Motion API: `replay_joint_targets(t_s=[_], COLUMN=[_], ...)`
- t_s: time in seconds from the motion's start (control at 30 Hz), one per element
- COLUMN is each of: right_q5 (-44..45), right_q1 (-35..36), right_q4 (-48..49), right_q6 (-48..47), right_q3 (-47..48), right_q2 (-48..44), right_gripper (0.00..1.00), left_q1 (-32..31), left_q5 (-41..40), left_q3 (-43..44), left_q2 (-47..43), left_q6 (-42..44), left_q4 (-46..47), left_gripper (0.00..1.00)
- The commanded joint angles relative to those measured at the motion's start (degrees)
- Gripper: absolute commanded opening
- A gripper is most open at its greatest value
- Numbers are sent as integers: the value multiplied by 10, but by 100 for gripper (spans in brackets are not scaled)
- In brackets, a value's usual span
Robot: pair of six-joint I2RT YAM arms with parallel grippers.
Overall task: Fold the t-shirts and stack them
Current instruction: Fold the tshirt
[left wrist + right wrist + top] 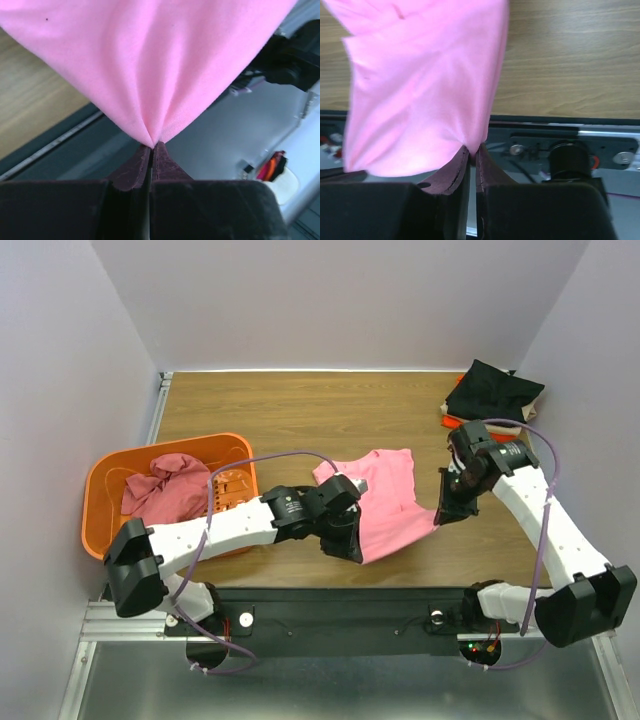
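The orange basket [170,443] stands on the left side of the tabletop [300,405]. A darker rose shirt [160,488] lies crumpled inside it.

The left arm reaches from its base past the near side of the basket toward the middle of the tabletop. The left gripper [350,540] is closed on the near left edge of the light pink shirt [390,505]. In the left wrist view, the two fingers [132,170] meet with almost no gap. The pink cloth [150,60] is pinched at their tips [151,147] and fans out from that point in taut folds.

The light pink shirt lies in the middle of the tabletop, between the two grippers. Its far part rests on the wood. Its near edge sits close to the front edge of the tabletop.

The right gripper [445,510] is closed on the right edge of the same shirt. In the right wrist view, the cloth [420,100] gathers into a point held between the closed fingertips [472,150]. The wood and the front rail of the tabletop are visible behind it.

A stack of folded shirts sits at the far right corner of the tabletop, well apart from the pink shirt. A black shirt [492,390] lies on top. A beige edge [540,392] shows at its right side. A red-orange edge [455,422] shows beneath its near left corner. The right arm partly covers the near side of the stack.
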Motion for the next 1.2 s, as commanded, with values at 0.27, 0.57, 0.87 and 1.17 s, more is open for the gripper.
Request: replay_joint_targets(t_s=[0.27,0.57,0.87,1.17], right_q5=[30,35,63,74], right_q1=[1,1,1,1], right_q4=[-7,95,148,172], right_q6=[26,23,-4,-30], right_q3=[149,211,270,307], right_q2=[70,171,267,344], right_gripper=[0,0,0,0], left_q1=[55,134,195,233], left_q5=[50,86,81,91], left_q3=[17,16,13,13], left_q2=[-34,-13,12,54], left_q6=[-41,5,30,50], left_q4=[24,63,78,102], left_gripper=[0,0,0,0])
